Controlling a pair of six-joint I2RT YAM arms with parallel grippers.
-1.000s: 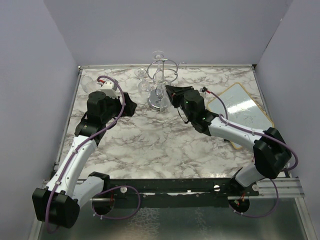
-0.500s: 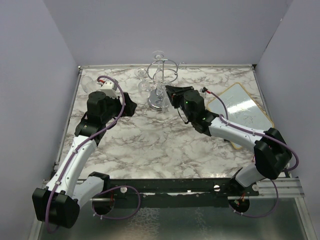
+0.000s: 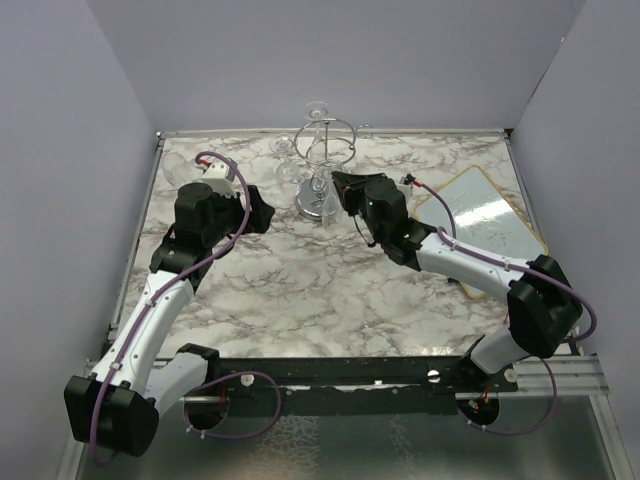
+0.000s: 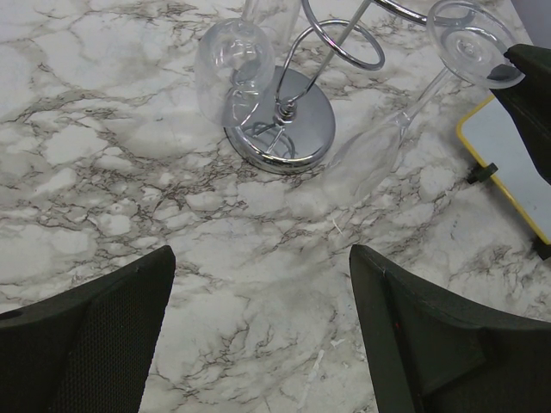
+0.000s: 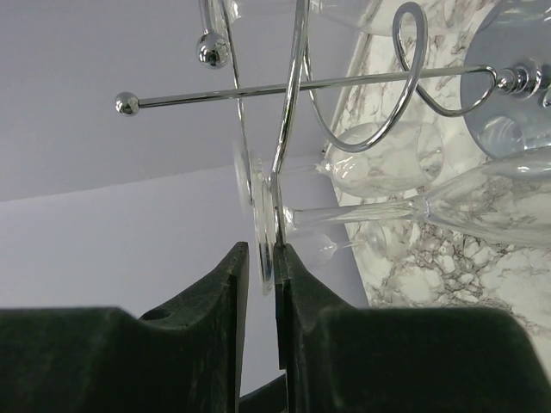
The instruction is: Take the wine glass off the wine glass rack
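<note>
The chrome wine glass rack (image 3: 322, 150) stands at the back middle of the marble table, and its round base shows in the left wrist view (image 4: 288, 129). A clear wine glass (image 4: 379, 151) leans tilted off the rack, with its foot (image 5: 265, 215) still against a wire arm. My right gripper (image 5: 263, 254) is part open around that foot, just right of the rack (image 3: 342, 186). Another glass (image 4: 232, 64) hangs bowl down on the rack. My left gripper (image 3: 262, 210) is open and empty, left of the rack over the table.
A white board with a yellow edge (image 3: 482, 222) lies at the right of the table and shows in the left wrist view (image 4: 508, 163). Purple walls close in the back and both sides. More glasses hang on the rack's far arms (image 3: 283, 148).
Almost nothing has changed. My right gripper stays at the glass foot, shifted only slightly, and the left arm has barely moved.
</note>
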